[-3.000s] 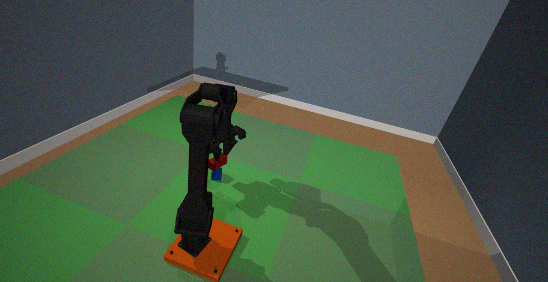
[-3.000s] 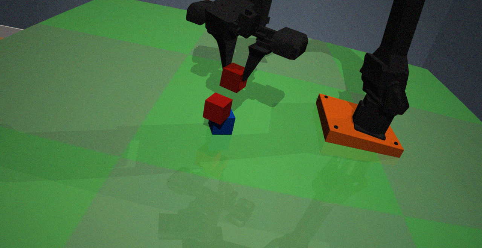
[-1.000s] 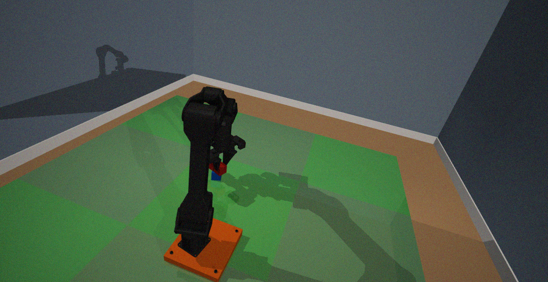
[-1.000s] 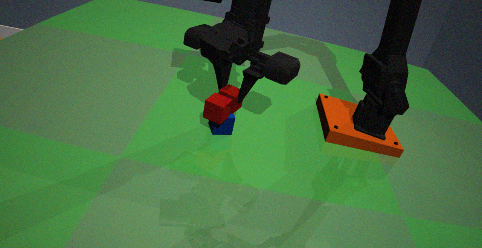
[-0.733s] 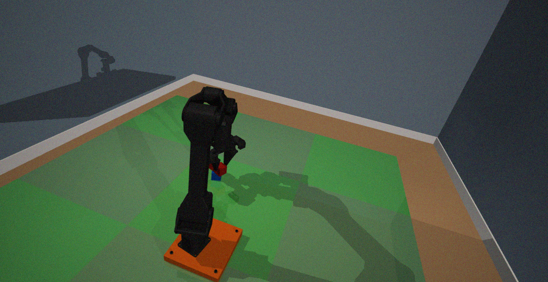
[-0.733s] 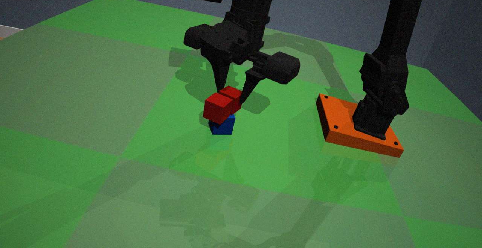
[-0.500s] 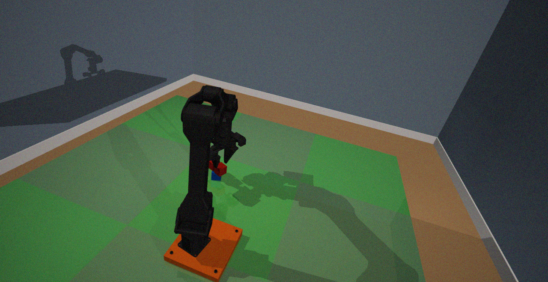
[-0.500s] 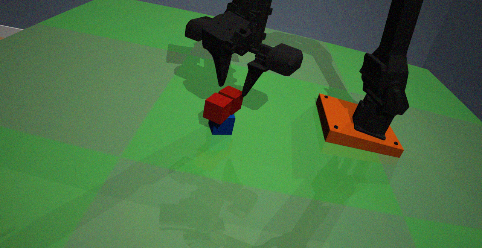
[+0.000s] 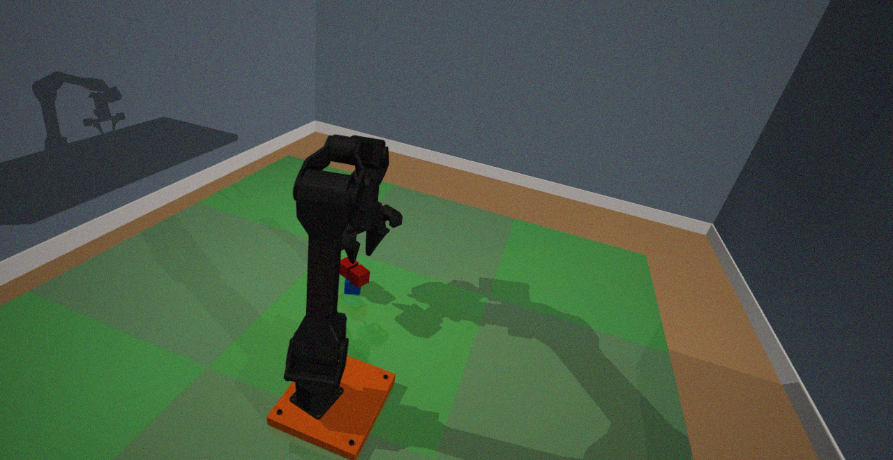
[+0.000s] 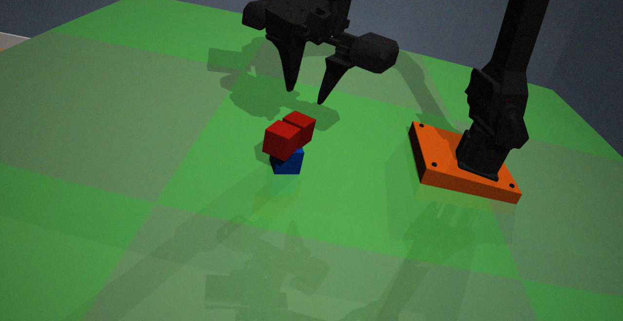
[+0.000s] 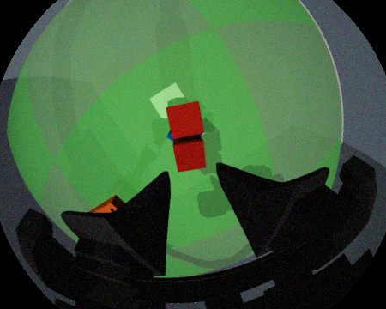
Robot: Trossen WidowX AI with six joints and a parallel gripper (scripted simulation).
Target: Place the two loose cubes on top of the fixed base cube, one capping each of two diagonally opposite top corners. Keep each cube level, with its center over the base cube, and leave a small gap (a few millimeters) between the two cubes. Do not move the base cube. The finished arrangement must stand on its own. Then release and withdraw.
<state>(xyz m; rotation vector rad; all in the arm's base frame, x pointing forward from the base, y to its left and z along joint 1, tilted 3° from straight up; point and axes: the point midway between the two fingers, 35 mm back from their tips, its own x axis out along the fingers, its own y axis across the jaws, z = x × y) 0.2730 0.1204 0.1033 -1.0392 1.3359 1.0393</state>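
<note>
Step in hand: by the look of it, the withdrawal; both cubes are set and the arm only has to get clear.
Tool: the tool (image 10: 304, 96) hangs above the stack, upper middle of the exterior view, its two dark fingers apart with nothing between them and their tips clear of the cubes.
Near red cube: the near red cube (image 10: 281, 140) sits on one top corner of the blue base cube (image 10: 289, 164), centre of the frame, overhanging toward the left.
Far red cube: the far red cube (image 10: 301, 124) caps the opposite corner, just behind and to the right.
Gap: in the wrist view a thin dark seam parts the two reds; I can't tell whether they touch at the corner.
Level: both look flat to me.
How to do it well: I'd go straight up first, no sideways drift while the fingertips are near the far cube, then swing back toward the orange mount plate (image 10: 440, 162).
Risk: a brush would tip an overhanging cube onto the green table (image 10: 130, 101).
</note>
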